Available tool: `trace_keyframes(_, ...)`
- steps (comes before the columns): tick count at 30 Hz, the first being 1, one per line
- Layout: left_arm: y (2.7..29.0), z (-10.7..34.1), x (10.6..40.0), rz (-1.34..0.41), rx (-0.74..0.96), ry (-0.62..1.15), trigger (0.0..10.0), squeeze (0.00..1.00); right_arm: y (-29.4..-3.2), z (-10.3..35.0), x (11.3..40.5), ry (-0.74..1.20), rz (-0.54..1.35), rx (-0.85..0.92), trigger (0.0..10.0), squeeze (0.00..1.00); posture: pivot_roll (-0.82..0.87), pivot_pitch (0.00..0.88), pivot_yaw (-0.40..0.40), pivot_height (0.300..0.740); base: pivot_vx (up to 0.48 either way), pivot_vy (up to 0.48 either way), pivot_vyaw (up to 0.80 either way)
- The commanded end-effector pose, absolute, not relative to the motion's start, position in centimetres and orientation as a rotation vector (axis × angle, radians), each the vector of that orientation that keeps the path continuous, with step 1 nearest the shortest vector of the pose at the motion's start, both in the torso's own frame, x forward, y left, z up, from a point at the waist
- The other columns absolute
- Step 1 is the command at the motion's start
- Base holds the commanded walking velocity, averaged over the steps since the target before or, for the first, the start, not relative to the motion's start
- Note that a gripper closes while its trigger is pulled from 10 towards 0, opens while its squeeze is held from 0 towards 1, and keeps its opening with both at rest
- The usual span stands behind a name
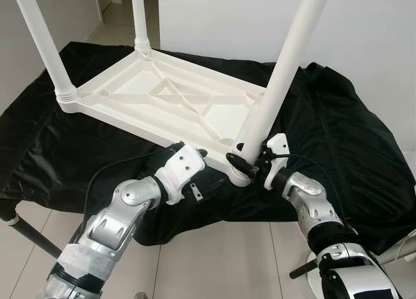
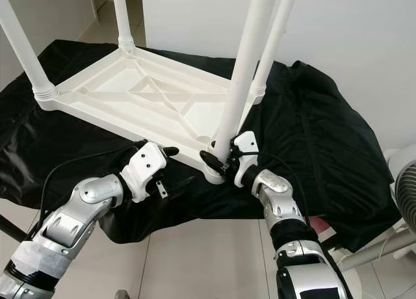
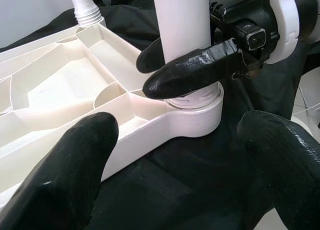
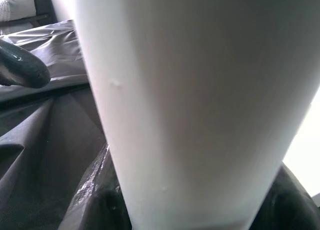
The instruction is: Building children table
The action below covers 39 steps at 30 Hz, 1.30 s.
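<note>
At the bottom of the head views, two silver arms are seen reaching up from the lower corners toward the centre of the frame. The left end effector (image 1: 195, 157) is held at lower centre-left, just beside the near edge of the upturned white plastic children's tabletop (image 1: 162, 94); in the left wrist view its two black fingers (image 3: 60, 175) are spread wide apart with nothing between them, one close to the tabletop's rim and the other over the cloth. The right end effector (image 1: 246, 164) is placed at lower centre, and its black fingers (image 3: 192, 70) are pinched on the base of the near white cylindrical plastic leg (image 1: 279, 78), just above the ribbed collar where the leg meets the round corner socket (image 3: 200, 117) of the tabletop. In the right wrist view the leg (image 4: 190, 105) is seen very close up.

The tabletop is laid upside down in the middle of the frame, its ribbed underside facing up, on a surface covered by a crumpled black cloth (image 1: 344, 136). The gripped leg is tilted slightly toward the upper right. Further back, a second leg (image 1: 42, 45) is stood in the left corner and a third leg (image 1: 140, 19) in the far corner at the upper left; a fourth leg (image 2: 276, 39) is seen behind the gripped one in the right eye view. White walls and a pale tiled floor (image 1: 214, 260) are visible around the surface.
</note>
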<state>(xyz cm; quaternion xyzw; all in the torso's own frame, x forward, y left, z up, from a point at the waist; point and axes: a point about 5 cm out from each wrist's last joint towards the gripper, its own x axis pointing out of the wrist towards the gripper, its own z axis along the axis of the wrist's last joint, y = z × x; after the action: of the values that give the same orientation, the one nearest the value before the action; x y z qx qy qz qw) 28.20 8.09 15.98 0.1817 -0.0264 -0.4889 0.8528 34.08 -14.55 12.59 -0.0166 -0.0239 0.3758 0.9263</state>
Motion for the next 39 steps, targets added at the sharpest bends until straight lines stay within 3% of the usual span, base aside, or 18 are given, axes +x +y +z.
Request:
trace_keyframes(1, 7.9, 15.7, 28.2, -1.059, 0.392, -0.042, 10.0, 0.0, -15.1, 12.6, 34.2, -0.05, 0.758, -0.009, 10.0, 0.0, 0.04, 0.014, -0.09, 0.74, 0.0, 0.0, 0.0)
trace_keyframes(12, 7.7, 15.5, 28.0, -1.068, 0.39, -0.04, 10.0, 0.0, -15.4, 12.0, 33.9, -0.009, 0.617, -0.042, 10.0, 0.0, 0.04, 0.003, -0.102, 0.74, 0.0, 0.0, 0.0)
trace_keyframes(33, 7.5, 15.4, 27.8, -1.084, 0.391, -0.042, 10.0, 0.0, -11.6, 11.1, 30.6, -0.017, 0.03, 0.106, 10.0, 0.0, 0.04, 0.0, -0.106, 0.74, 0.0, 0.0, 0.0)
trace_keyframes(39, 7.6, 15.2, 27.6, -1.097, 0.399, -0.029, 10.0, 0.0, -10.7, 11.6, 30.3, -0.02, 0.071, 0.125, 10.0, 0.0, 0.03, 0.0, -0.095, 0.74, 0.0, 0.0, 0.0)
